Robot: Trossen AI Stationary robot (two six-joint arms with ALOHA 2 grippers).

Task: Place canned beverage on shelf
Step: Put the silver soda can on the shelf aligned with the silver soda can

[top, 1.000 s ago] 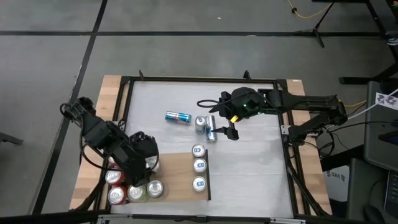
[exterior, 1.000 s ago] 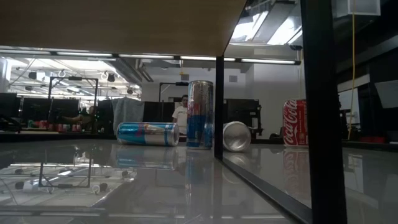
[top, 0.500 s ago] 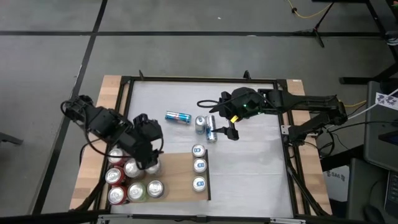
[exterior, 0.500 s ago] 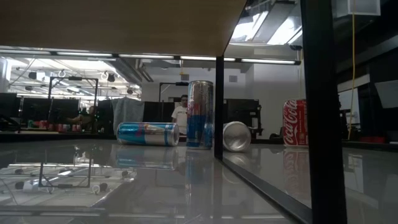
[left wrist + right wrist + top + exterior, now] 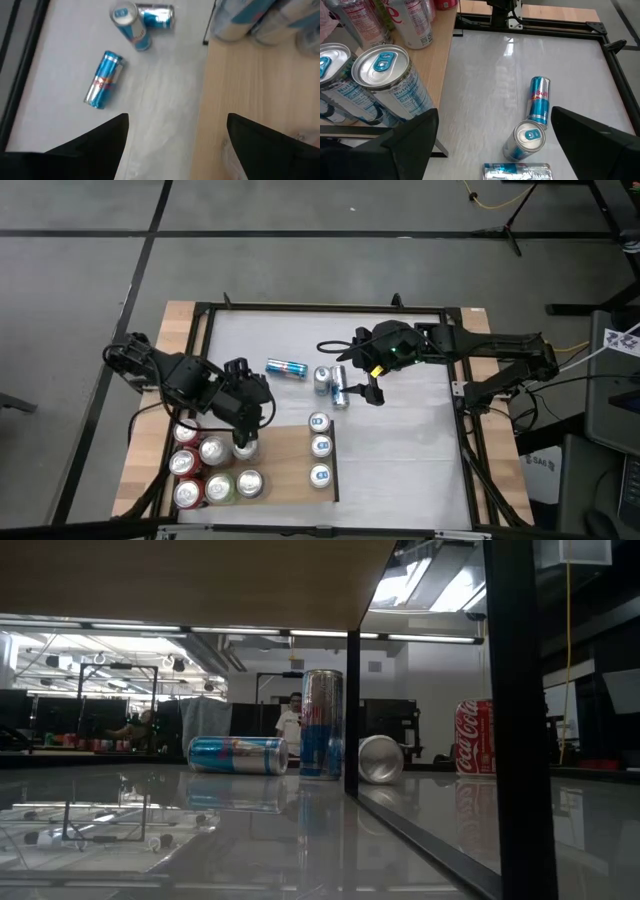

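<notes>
The shelf (image 5: 290,465) is a light wood panel at the table's near left. Three blue-topped cans (image 5: 320,447) stand in a row along its right edge, and several more cans (image 5: 212,470) stand bunched at its left. On the white table, one blue can (image 5: 286,368) lies on its side, one (image 5: 322,377) stands upright, and a third (image 5: 340,392) lies beside it. My left gripper (image 5: 247,423) hangs open over the shelf's far edge, next to the bunched cans, with nothing between its fingers (image 5: 100,142). My right gripper (image 5: 370,392) is open just right of the loose cans.
A black frame (image 5: 205,330) runs around the table, with wooden strips (image 5: 175,330) outside it. In the low view a black post (image 5: 515,720) stands close by and a red cola can (image 5: 474,738) shows at the right. A person (image 5: 292,720) stands far off in the room.
My left arm has swung from above the bunched cans toward the table's far side, and its gripper has turned on the way. It now hangs at the shelf's far edge. More of the bunched cans show where it was. Its fingers stay as far apart as before.
</notes>
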